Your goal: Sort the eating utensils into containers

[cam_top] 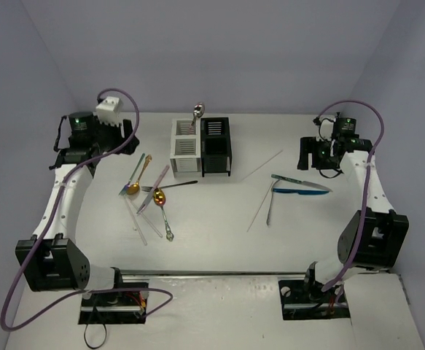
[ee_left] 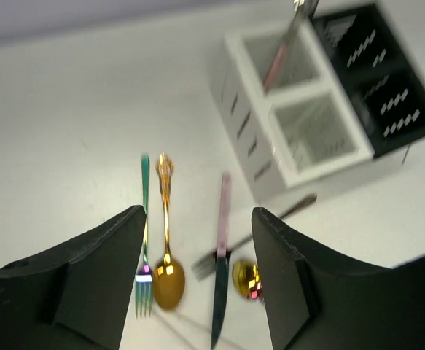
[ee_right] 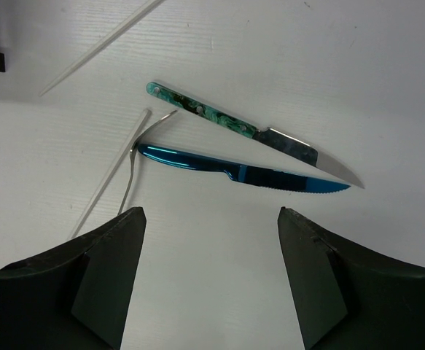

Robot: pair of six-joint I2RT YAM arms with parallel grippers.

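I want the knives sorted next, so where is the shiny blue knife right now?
The blue knife lies flat on the right side of the table, close alongside the green-handled knife; the right wrist view shows it just ahead of the open right gripper.

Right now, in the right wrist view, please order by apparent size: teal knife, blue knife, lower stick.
Largest: teal knife and blue knife, nearly alike, too close to rank.
Smallest: lower stick, shorter and much thinner.

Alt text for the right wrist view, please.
Two knives lie on a white table, a blue knife and a teal-handled knife, converging toward their tips at right. The open black fingers frame them from below; thin clear sticks lie at left.
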